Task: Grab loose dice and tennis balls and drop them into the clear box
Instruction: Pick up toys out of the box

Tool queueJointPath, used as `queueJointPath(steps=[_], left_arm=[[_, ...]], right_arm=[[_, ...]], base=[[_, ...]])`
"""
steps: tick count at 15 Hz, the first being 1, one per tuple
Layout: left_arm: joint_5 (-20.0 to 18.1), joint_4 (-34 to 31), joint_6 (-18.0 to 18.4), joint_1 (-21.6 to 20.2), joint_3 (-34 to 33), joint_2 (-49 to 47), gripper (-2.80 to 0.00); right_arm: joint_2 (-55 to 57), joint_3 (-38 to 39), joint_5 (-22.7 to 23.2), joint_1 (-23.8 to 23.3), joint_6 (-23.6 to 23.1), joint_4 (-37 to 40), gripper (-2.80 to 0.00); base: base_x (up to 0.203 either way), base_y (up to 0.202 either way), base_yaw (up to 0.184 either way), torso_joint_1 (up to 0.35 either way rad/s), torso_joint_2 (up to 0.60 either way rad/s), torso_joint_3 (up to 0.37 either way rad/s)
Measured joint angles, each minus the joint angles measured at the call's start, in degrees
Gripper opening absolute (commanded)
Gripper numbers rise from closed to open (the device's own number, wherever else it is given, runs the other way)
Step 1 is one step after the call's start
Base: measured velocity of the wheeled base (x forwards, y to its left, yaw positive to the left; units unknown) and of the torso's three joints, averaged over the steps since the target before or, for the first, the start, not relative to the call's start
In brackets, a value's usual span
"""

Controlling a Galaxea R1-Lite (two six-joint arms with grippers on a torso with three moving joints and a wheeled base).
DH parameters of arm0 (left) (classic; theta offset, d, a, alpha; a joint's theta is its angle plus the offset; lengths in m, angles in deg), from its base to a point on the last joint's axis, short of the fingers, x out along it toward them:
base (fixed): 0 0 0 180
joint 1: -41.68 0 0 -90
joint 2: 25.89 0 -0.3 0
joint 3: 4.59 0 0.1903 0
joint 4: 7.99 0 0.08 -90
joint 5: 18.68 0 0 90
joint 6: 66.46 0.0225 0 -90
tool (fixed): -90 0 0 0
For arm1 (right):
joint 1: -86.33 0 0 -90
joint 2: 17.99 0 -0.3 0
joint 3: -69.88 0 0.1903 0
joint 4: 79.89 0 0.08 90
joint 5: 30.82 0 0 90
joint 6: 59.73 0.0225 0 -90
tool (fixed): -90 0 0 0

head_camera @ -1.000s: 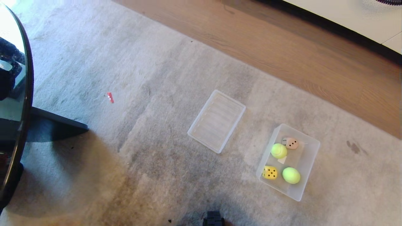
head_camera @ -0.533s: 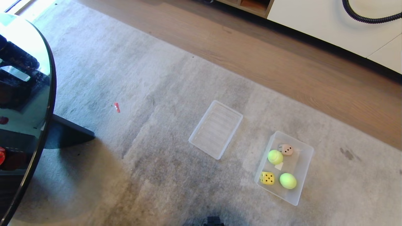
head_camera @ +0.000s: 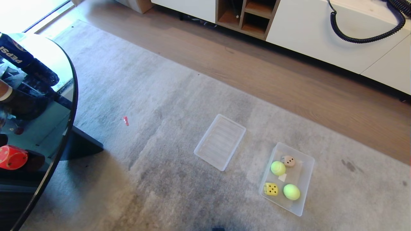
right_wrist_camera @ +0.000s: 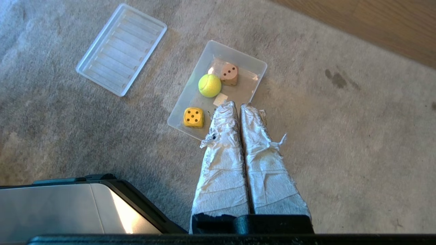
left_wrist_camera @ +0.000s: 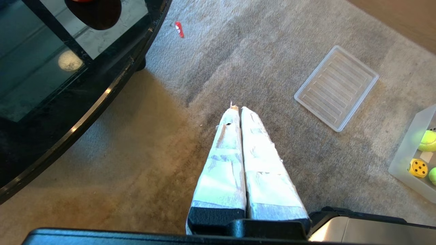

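Note:
The clear box stands on the carpet at the right. In it lie a tan die, a yellow die and two tennis balls. A red die shows at the glass table on the far left. Neither gripper appears in the head view. My right gripper hangs shut and empty above the near end of the box, beside the yellow die; its fingers hide one ball. The left gripper is shut and empty over bare carpet.
A flat ridged clear tray lies on the carpet left of the box. A round black glass table fills the left side. A small red scrap sits on the carpet. Wood floor and a white cabinet lie beyond.
The head camera has tilted upward, so the whole scene slid down the picture; the cabinet and the red die came further into view. Nothing on the floor has moved.

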Motion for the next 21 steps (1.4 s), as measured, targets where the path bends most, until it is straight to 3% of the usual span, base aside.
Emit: queueJointPath(steps=[21], left_arm=[[-0.01,0.02,-0.15,0.02,0.00,0.00,-2.80]], right_arm=[[0.00,-0.01,0.09,0.00,0.00,0.00,-2.80]], base=[[0.000,0.000,0.000,0.002,0.00,0.200]])
